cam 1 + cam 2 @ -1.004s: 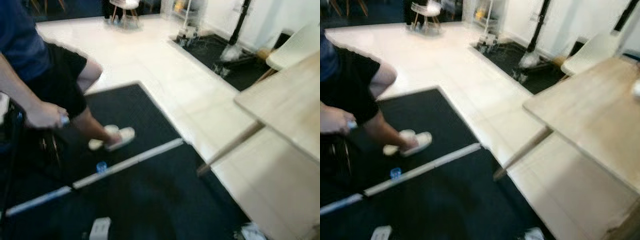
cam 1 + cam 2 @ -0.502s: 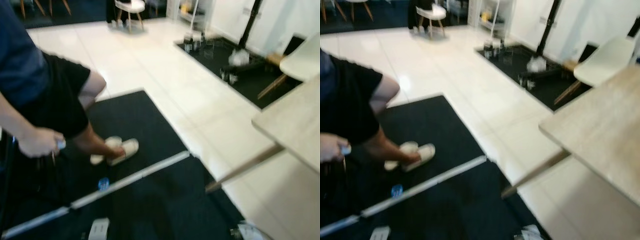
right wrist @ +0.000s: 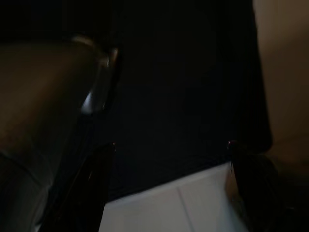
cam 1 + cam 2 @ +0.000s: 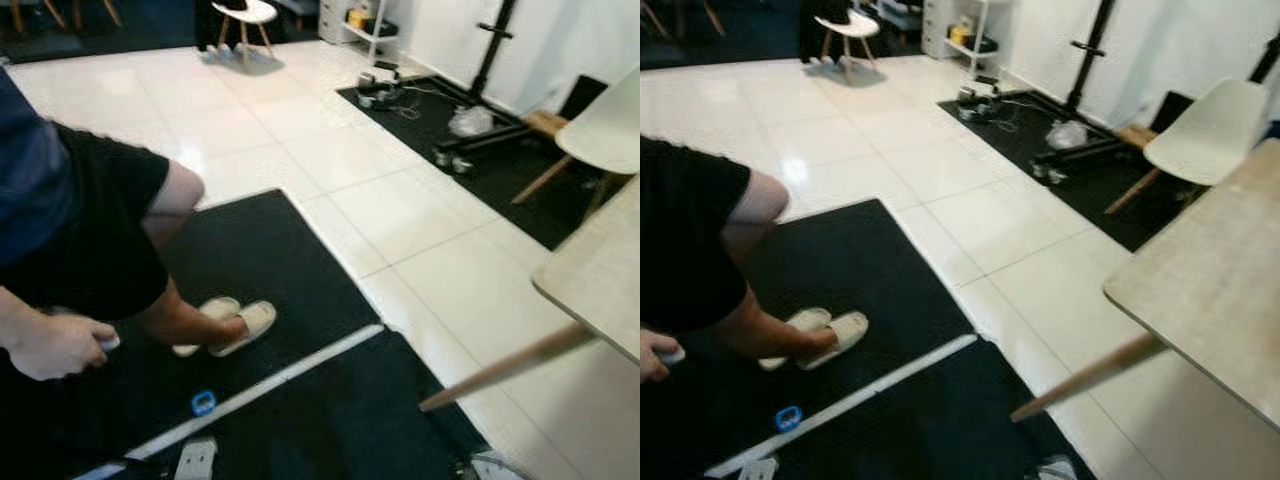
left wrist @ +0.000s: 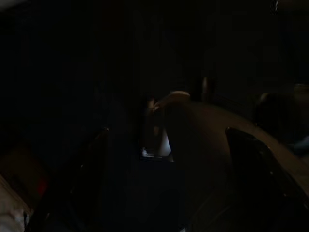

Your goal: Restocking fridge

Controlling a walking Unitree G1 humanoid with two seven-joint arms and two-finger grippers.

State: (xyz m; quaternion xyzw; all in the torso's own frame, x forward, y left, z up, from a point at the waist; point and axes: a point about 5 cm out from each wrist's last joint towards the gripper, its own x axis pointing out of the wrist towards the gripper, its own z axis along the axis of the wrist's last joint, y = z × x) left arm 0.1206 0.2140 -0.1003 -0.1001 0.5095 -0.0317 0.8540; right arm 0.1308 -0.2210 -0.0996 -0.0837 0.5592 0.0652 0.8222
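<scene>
a person (in pale slippers) sits with feet on a black mat.

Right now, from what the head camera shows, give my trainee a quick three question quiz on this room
1. True or false: the person stands on the black mat.
2. What lies by the white strip on the mat? A) a small blue thing B) a red cup C) a green bottle
3. Fill in: the white chair is beside the wooden ____.

Key: 1 false, the person sits with both slippers on the mat. 2 A, the small blue thing. 3 table.
</scene>
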